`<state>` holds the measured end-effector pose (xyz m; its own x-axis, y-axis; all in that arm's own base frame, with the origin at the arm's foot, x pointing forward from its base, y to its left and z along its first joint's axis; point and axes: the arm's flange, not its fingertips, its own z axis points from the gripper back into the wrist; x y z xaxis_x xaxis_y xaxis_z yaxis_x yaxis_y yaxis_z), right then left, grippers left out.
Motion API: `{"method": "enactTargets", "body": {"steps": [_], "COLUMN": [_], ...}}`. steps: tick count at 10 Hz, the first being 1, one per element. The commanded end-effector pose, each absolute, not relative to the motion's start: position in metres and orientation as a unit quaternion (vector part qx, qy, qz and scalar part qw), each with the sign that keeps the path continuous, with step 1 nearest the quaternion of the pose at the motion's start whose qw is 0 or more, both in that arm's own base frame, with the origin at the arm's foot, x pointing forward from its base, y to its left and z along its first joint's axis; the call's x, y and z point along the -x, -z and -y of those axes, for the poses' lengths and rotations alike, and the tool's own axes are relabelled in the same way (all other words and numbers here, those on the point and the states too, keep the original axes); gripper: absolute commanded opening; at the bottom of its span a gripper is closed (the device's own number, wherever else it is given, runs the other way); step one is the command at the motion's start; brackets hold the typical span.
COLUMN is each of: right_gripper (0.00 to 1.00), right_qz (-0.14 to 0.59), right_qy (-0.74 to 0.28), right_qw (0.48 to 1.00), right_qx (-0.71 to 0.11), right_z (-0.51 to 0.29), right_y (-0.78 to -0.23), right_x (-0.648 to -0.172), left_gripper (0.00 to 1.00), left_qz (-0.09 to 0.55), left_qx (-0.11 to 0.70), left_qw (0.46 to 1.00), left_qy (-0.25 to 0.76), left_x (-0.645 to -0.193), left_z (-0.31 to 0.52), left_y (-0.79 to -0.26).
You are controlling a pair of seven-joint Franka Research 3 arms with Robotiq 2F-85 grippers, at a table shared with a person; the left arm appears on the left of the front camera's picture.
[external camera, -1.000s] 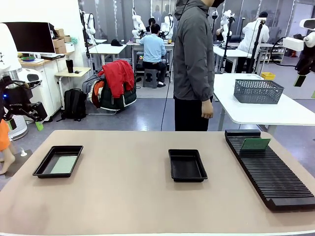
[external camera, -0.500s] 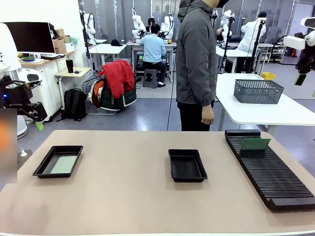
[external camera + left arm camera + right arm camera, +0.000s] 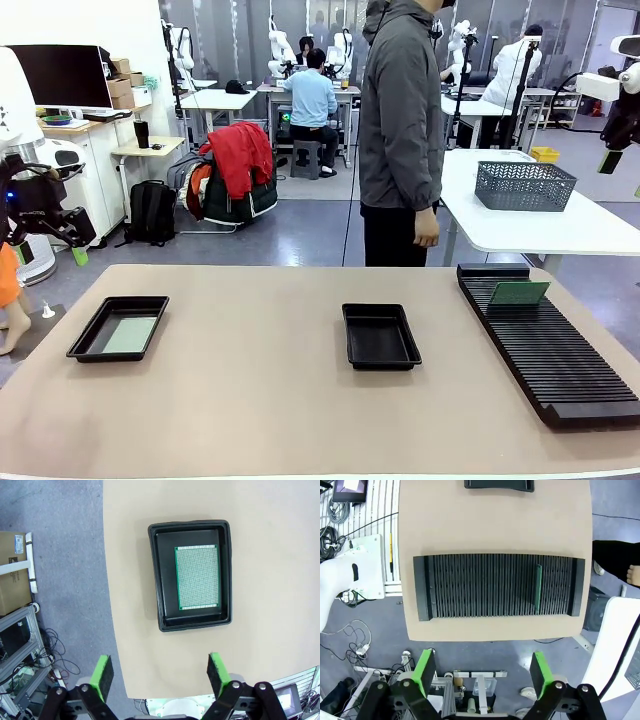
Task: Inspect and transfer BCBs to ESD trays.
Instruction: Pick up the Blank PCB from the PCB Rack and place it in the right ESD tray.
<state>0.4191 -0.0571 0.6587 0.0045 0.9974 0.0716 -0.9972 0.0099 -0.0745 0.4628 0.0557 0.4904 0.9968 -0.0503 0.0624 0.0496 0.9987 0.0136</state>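
One ESD tray (image 3: 91, 343) sits at the table's left with a pale green BCB (image 3: 130, 334) flat on its floor. From above, the left wrist view shows that same tray (image 3: 162, 575) and board (image 3: 197, 577). My left gripper (image 3: 160, 675) hangs open high over the table's edge, empty, and is raised off the table's left side (image 3: 72, 245). A second ESD tray (image 3: 380, 336) lies empty at the centre. Another BCB (image 3: 518, 293) stands on edge in the rack and appears as a thin board (image 3: 538, 586) in the right wrist view. My right gripper (image 3: 482, 672) is open and empty, high at the right (image 3: 622, 175).
A long black ribbed rack (image 3: 550, 345) runs along the table's right side, seen from above (image 3: 497, 586). A person in a grey jacket (image 3: 400, 130) stands at the far edge. A white table with a grey basket (image 3: 524, 185) stands behind.
The person at the far side has shifted slightly to the right. Both arms and the trays have stayed put.
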Motion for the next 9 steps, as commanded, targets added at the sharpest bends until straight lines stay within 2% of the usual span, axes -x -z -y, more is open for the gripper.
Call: {"method": "enactTargets", "body": {"steps": [1,5,9], "right_gripper": [1.00,1.00,1.00], "right_qz": [0.052,0.092,0.113], "right_qy": [-0.704,-0.728,-0.733], "right_qw": [0.709,0.678,0.670], "right_qx": [0.001,0.036,0.042], "right_z": [0.057,0.066,0.076], "right_y": [-0.659,-0.612,-0.551], "right_x": [-0.419,-0.448,-0.484], "left_gripper": [1.00,1.00,1.00], "left_qz": [0.033,0.033,0.033], "left_qx": [-0.007,-0.007,-0.007], "left_qw": [0.999,0.999,0.999], "left_qy": [0.024,0.024,0.024], "left_x": [-0.463,-0.463,-0.463], "left_z": [-0.056,-0.056,-0.056], "left_y": [-0.489,-0.489,-0.489]}}
